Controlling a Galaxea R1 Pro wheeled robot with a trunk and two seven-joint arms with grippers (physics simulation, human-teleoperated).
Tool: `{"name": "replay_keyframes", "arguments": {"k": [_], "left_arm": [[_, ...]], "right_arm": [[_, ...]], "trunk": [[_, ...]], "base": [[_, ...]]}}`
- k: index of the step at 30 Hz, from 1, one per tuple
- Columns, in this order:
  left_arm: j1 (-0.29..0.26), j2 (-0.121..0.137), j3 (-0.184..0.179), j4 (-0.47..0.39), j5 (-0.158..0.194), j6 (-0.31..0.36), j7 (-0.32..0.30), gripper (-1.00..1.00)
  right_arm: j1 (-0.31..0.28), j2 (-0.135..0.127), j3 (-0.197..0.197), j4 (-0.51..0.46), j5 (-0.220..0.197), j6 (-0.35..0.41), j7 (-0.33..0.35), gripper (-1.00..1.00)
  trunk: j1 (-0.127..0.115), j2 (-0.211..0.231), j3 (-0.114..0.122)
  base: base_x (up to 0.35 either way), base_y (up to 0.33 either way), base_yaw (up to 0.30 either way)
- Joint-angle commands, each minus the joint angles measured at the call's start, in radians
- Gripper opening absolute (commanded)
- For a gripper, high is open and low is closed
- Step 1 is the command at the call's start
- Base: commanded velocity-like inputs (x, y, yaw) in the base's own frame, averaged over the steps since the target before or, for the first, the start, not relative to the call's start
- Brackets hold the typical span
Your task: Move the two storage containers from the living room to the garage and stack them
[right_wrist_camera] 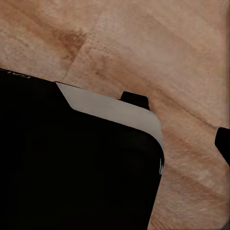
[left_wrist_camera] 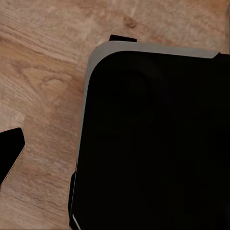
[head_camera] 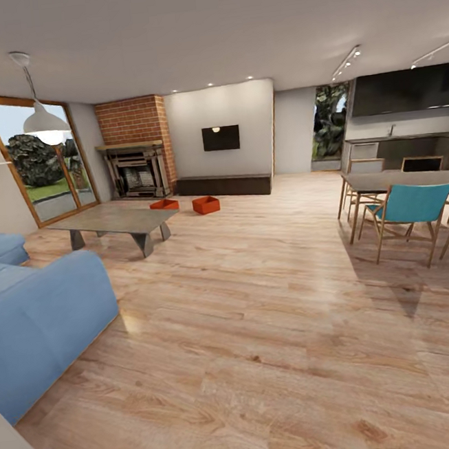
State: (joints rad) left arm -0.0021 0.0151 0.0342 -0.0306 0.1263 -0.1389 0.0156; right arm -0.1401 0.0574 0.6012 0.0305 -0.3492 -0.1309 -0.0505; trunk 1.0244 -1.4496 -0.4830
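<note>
- My wrist cameras look down on my own black base point(left_wrist_camera: 153, 143) and the wood-plank floor point(left_wrist_camera: 43, 72); I cannot tell whether either pincer is wide or narrow.
- Far ahead, two orange-red storage containers point(head_camera: 206, 204) sit on the living room floor, near each other, just past the grey table point(head_camera: 113, 221).
- Brick fireplace point(head_camera: 135, 147) stands behind them, blue sofa point(head_camera: 37, 320) at my left.

— What are the wrist cameras showing of the robot itself?

— Both are looking straight down at its own black base point(left_wrist_camera: 153, 143), with a pale grey rim point(right_wrist_camera: 112, 108) running round the rounded corners.

— And the grippers?

— A dark sliver is showing at each picture's edge; whether fingers are open or shut, I cannot tell.
</note>
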Motion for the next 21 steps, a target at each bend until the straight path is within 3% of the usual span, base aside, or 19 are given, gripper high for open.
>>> {"name": "replay_keyframes", "arguments": {"k": [1, 21], "left_arm": [[0.0, 0.0, 0.003, 0.0, 0.006, -0.002, 0.0, 1.0], [0.0, -0.001, 0.003, 0.0, 0.006, -0.002, 0.0, 1.0]], "right_arm": [[-0.001, 0.001, 0.009, 0.003, -0.008, -0.006, -0.001, 1.0], [-0.001, 0.002, 0.009, 0.003, -0.007, -0.006, -0.002, 1.0]], "trunk": [[0.001, 0.0, -0.001], [0.001, 0.0, -0.001]], "base": [[0.321, 0.0, 0.0], [0.321, 0.0, 0.0]]}}
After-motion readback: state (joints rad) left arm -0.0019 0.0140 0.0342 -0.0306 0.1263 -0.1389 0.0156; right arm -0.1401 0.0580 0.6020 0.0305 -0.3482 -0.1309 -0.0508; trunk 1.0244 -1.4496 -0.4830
